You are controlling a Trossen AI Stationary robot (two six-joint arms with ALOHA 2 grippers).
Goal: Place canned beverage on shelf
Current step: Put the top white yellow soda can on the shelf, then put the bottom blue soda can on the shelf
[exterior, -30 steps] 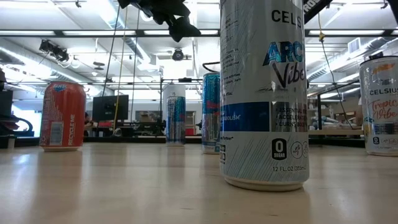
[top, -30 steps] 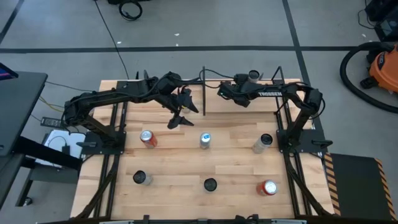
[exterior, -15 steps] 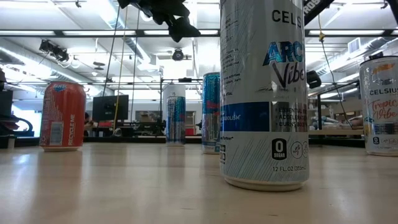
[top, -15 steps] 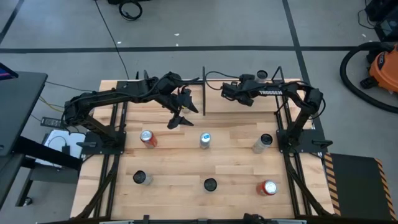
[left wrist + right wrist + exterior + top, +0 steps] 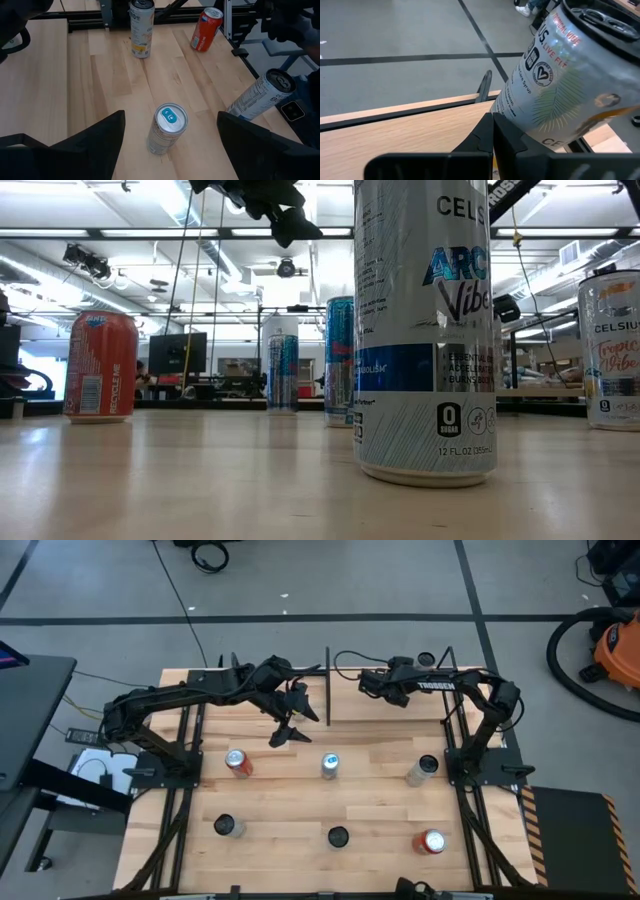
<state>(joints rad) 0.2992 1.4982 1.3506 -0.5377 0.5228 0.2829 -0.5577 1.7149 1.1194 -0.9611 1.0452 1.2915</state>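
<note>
High view: left gripper (image 5: 288,728) hangs over the table (image 5: 280,800) between a red can (image 5: 237,762) and a blue-top can (image 5: 330,765), fingers spread, nothing in them. The right arm (image 5: 440,687) reaches across the shelf (image 5: 390,710), a pale smooth panel with thin black rods at the back of the table. Its fingers are hard to make out from here. The pale can (image 5: 427,660) sits at the shelf's back edge, only its dark top visible. Low view: a big can (image 5: 425,330) blocks the middle, top cut off. It reads "CELS", "ARC", "Vibe", "0 SUGAR", "12 FL OZ". A can at the right edge (image 5: 612,350) reads "CELSIUS" and "Vibe" and is partly cropped. A slim blue can (image 5: 339,360) is half hidden behind the big one. The shelf can't be picked out. Left wrist view: jaws wide apart above the blue-top can, not touching it. Right wrist view: right gripper (image 5: 492,135) has its fingers pressed together, gripping nothing. The pale can is just past the fingertips, white with a grey leaf print and some orange. "LIVE FIT" and "Syrup" are readable. Its base is hidden by the fingers and its top is cropped, so can't tell if it touches them.
</note>
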